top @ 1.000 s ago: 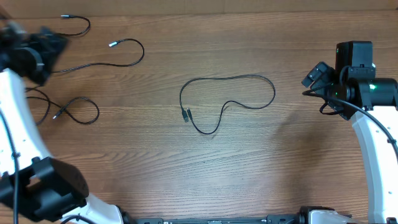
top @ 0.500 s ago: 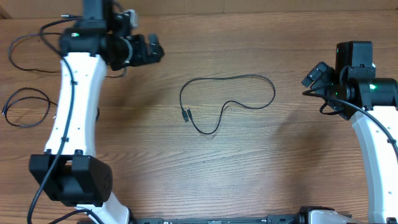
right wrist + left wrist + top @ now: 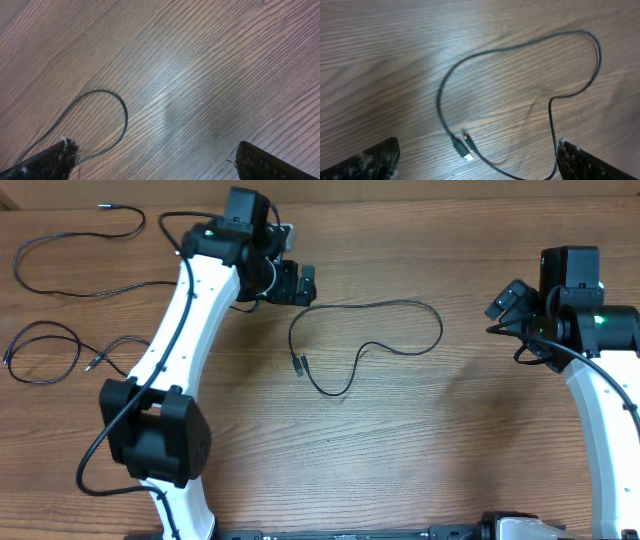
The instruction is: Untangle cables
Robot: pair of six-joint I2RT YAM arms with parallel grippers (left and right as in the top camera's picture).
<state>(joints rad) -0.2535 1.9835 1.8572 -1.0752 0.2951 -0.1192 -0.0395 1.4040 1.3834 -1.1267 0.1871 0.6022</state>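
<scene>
One black cable (image 3: 365, 340) lies as an open loop in the middle of the table, its two plug ends (image 3: 298, 365) side by side at the loop's left. It also shows in the left wrist view (image 3: 520, 47), plugs (image 3: 462, 147) between the fingers. My left gripper (image 3: 300, 285) hovers open and empty above the loop's upper left (image 3: 479, 150). Two more cables lie at the far left: one at the top (image 3: 80, 255) and one lower (image 3: 45, 352). My right gripper (image 3: 503, 302) is open and empty (image 3: 155, 150); a bend of the cable (image 3: 117, 107) shows beside its left finger.
The left arm (image 3: 190, 310) stretches diagonally from the front left across to the back middle, passing by the lower left cable. The right arm (image 3: 600, 400) stands along the right edge. The table is bare brown wood (image 3: 400, 440).
My left arm has swung from the far left edge to the right, over the middle cable's upper left. The cables at the left lie the same as before. The right arm has not moved.
</scene>
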